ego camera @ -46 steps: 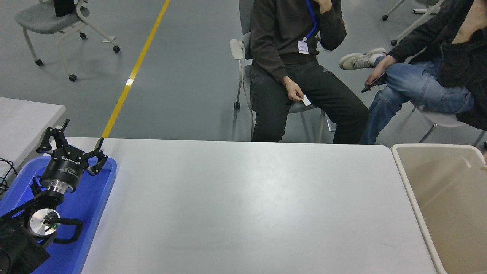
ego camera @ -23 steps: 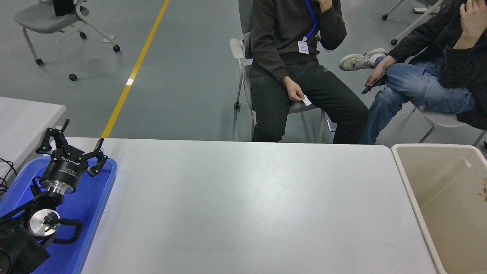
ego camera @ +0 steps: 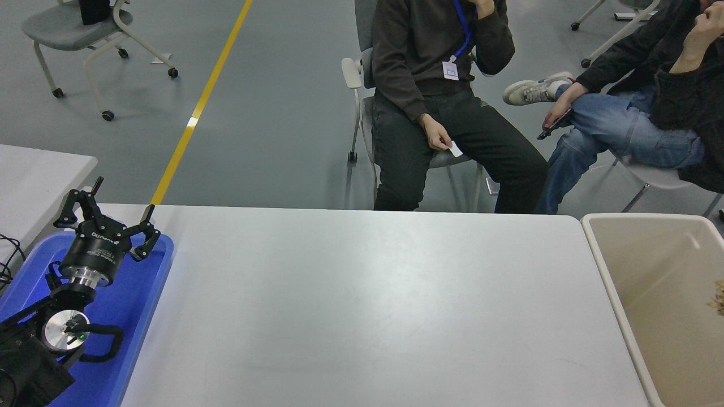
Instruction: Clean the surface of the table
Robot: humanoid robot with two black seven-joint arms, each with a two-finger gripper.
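The table surface is a wide light grey-white top with rounded corners, filling the middle of the head view; nothing lies on it. My left gripper is parked at the lower left, over the blue tray, with its fingers spread open and nothing in them. My right arm and gripper are out of view.
A beige bin stands against the table's right end, with small light bits showing at its right side. A smaller white tabletop is at the left. Two people sit on chairs beyond the far edge.
Light bits at the bin's right edge have shifted lower. The person at the right has moved a hand. My left arm has not moved.
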